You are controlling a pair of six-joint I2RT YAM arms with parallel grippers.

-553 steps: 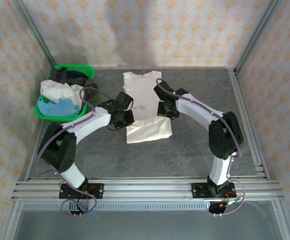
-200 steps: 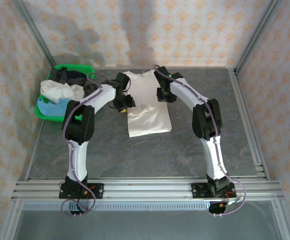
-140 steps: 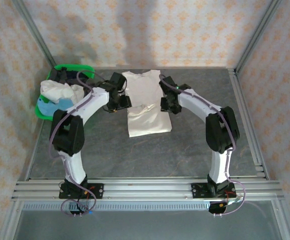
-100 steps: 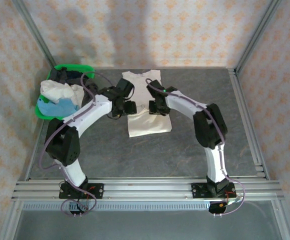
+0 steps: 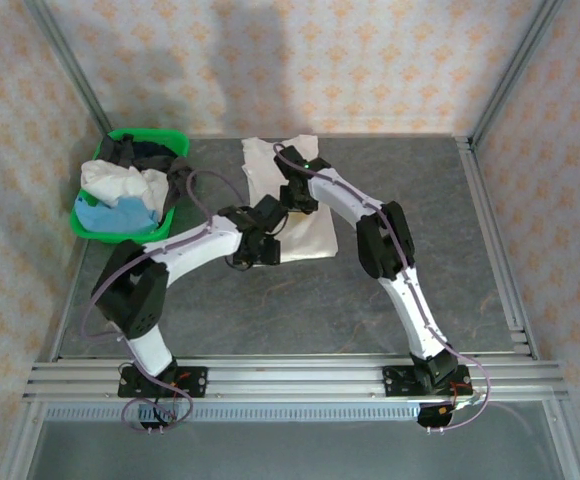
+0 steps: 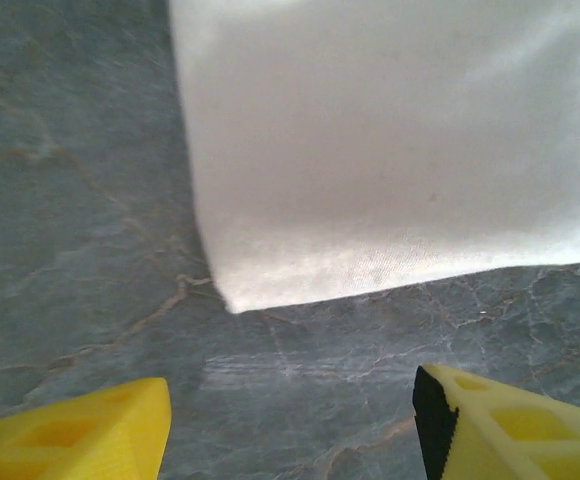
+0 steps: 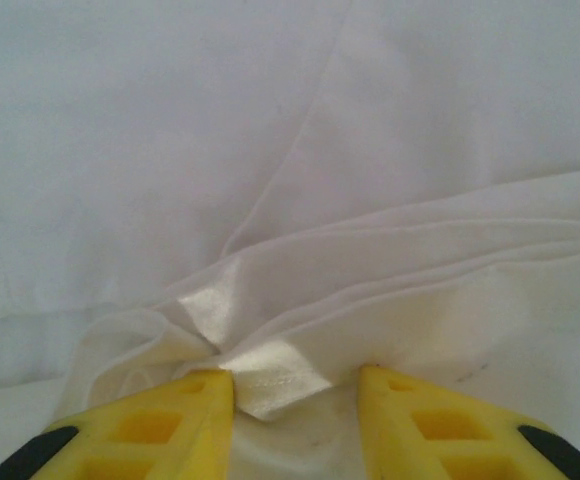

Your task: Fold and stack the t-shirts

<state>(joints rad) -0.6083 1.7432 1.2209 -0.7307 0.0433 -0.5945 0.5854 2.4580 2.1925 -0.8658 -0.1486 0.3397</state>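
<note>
Toward 12 o'clock on the grey table (image 5: 270, 300), a white shirt (image 5: 310, 238) lies flat, partly folded. The right gripper (image 7: 295, 388) is part open at a bunched fold of its shiny cloth. The left gripper (image 6: 290, 405) hangs with fingers wide apart just off the shirt's 7 o'clock corner, and at 10 o'clock a green basket (image 5: 120, 233) holds other shirts (image 5: 120, 200), white, blue and black.
</note>
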